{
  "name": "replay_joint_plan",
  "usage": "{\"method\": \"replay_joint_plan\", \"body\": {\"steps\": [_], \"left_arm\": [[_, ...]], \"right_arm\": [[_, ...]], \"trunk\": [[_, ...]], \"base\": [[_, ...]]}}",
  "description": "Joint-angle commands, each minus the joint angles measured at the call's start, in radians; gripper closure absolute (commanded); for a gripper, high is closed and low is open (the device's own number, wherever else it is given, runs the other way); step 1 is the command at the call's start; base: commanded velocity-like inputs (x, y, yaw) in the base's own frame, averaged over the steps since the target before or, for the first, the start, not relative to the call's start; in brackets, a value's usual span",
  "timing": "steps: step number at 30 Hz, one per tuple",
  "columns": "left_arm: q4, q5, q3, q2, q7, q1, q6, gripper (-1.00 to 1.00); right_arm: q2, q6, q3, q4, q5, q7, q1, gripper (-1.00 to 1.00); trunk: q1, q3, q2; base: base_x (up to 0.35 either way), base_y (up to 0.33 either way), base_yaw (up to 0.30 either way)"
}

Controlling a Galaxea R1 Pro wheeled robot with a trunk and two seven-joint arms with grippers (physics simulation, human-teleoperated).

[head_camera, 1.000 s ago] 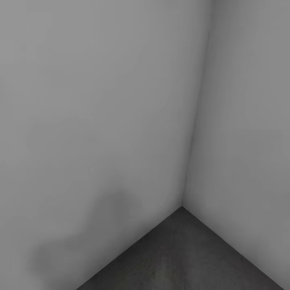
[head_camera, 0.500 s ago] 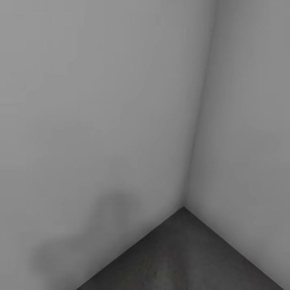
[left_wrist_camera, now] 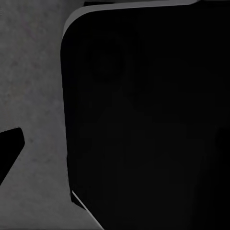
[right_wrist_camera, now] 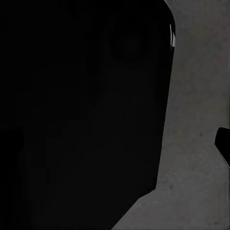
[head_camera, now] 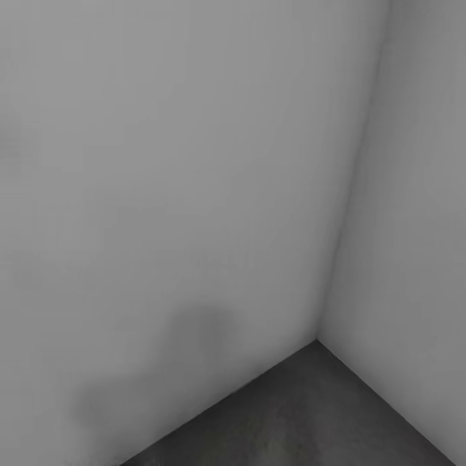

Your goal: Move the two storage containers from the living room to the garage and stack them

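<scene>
I face a corner of the garage, where two plain grey walls [head_camera: 194, 162] meet the dark concrete floor [head_camera: 304, 421]. The two storage containers are out of view. In the left wrist view a large black part of my own body [left_wrist_camera: 143, 120] hangs over the floor [left_wrist_camera: 33, 72]. A black tip [left_wrist_camera: 8, 151] pokes in at the frame's edge. The right wrist view has a similar black mass [right_wrist_camera: 81, 120] above the floor [right_wrist_camera: 196, 96], with a small black tip [right_wrist_camera: 223, 143] at the edge. Neither view reveals how the jaws stand.
The wall corner [head_camera: 349, 226] runs down to the floor at the lower right of the head view. A soft shadow [head_camera: 194, 336] lies low on the left wall. Both walls stand close ahead, with a wedge of floor between them.
The whole head picture has shifted: the wall corner now sits further right, so the camera has turned left. Nothing else has moved.
</scene>
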Motion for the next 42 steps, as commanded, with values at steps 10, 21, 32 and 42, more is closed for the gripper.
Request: {"method": "replay_joint_plan", "body": {"steps": [10, 21, 32, 42], "left_arm": [[-0.001, 0.001, 0.001, 0.000, 0.000, 0.000, -0.001, -1.00], [-0.002, 0.001, 0.000, 0.000, 0.000, 0.000, -0.001, -1.00], [-0.002, 0.001, 0.001, -0.001, 0.000, 0.000, -0.002, -1.00], [-0.003, 0.001, 0.002, -0.005, 0.000, 0.000, -0.013, -1.00]], "right_arm": [[0.001, -0.015, -0.004, 0.000, 0.002, 0.000, 0.000, -1.00], [0.001, -0.052, -0.005, 0.000, -0.003, -0.001, 0.000, -1.00], [0.001, -0.054, -0.007, 0.000, -0.005, -0.002, 0.000, -1.00], [0.001, -0.054, -0.007, 0.000, -0.005, -0.002, 0.000, -1.00]], "trunk": [[0.000, 0.003, 0.000], [0.000, 0.008, 0.000], [0.000, 0.013, 0.000], [0.000, 0.017, 0.000]], "base": [[0.000, 0.000, 0.269], [0.000, 0.000, 0.269], [0.000, 0.000, 0.269], [0.000, 0.000, 0.269]]}}
